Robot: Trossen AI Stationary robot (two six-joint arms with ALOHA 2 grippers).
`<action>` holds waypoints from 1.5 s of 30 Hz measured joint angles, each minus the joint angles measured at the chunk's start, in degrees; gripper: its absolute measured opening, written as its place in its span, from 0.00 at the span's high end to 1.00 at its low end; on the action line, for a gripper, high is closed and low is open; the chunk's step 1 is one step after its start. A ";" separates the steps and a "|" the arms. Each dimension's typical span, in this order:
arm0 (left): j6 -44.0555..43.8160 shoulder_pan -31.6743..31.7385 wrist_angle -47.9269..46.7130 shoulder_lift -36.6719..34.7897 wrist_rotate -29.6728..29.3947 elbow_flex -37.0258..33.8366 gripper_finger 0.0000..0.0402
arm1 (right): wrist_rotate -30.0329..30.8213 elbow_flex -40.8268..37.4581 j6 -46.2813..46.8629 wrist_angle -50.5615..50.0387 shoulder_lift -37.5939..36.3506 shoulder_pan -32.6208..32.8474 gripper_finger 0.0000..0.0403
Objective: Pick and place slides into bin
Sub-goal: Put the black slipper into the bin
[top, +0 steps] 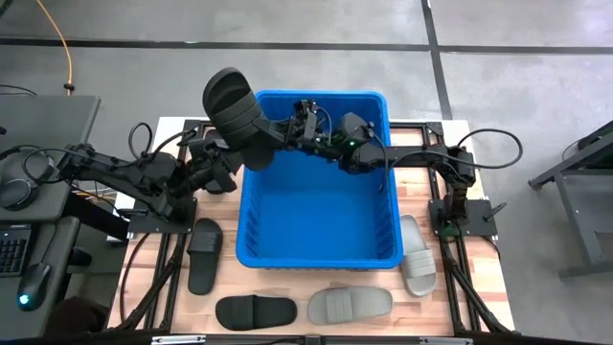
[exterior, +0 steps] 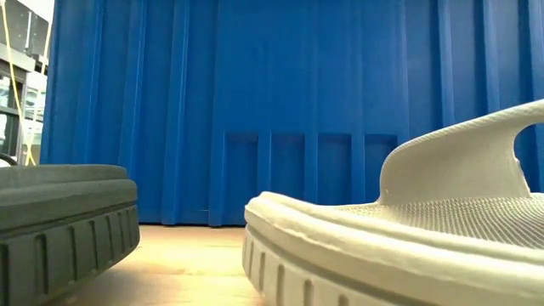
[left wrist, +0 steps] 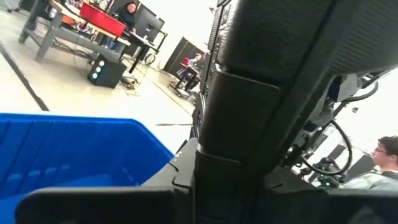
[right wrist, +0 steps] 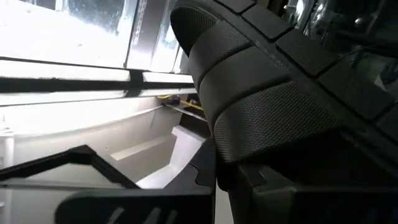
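Observation:
A black slide (top: 239,117) hangs in the air over the far left corner of the blue bin (top: 319,257). My right gripper (top: 292,132) reaches across the bin's far part from the right and is shut on it. My left gripper (top: 218,161) stands just outside the bin's left wall, close under the slide. The slide's dark sole (left wrist: 280,50) fills the left wrist view. Its ribbed strap (right wrist: 261,93) fills the right wrist view. My right gripper holds the black slide by the end that points toward the bin's middle (top: 274,134), coming at it about level from the table's right. The slide itself hides the place of contact in the wrist view. The slide is lifted clear and tilted, with its other end higher.
A black slide (top: 204,254) lies left of the bin, and another black slide (top: 256,310) lies by the near edge beside a grey slide (top: 350,305). A light grey slide (top: 417,254) lies right of the bin. The bin's near wall (exterior: 297,110) rises behind the near slides.

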 joint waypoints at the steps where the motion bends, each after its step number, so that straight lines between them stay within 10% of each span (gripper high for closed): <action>1: -0.60 0.00 0.00 -0.18 0.36 0.00 0.87 | -0.97 0.00 -0.47 0.15 -0.01 -0.14 1.00; 23: -27.27 -0.15 -29.79 -15.96 21.12 -0.02 0.87 | -30.37 0.03 0.53 -1.93 -0.68 -9.75 0.65; 32: -39.00 -0.11 -38.49 -16.93 35.38 -0.02 0.87 | -39.64 0.02 -2.69 -12.62 -1.14 -14.77 0.64; 45: -43.31 -0.11 -38.06 -15.54 41.26 -0.02 0.87 | -43.95 0.02 -11.53 -26.31 -1.19 -15.14 0.62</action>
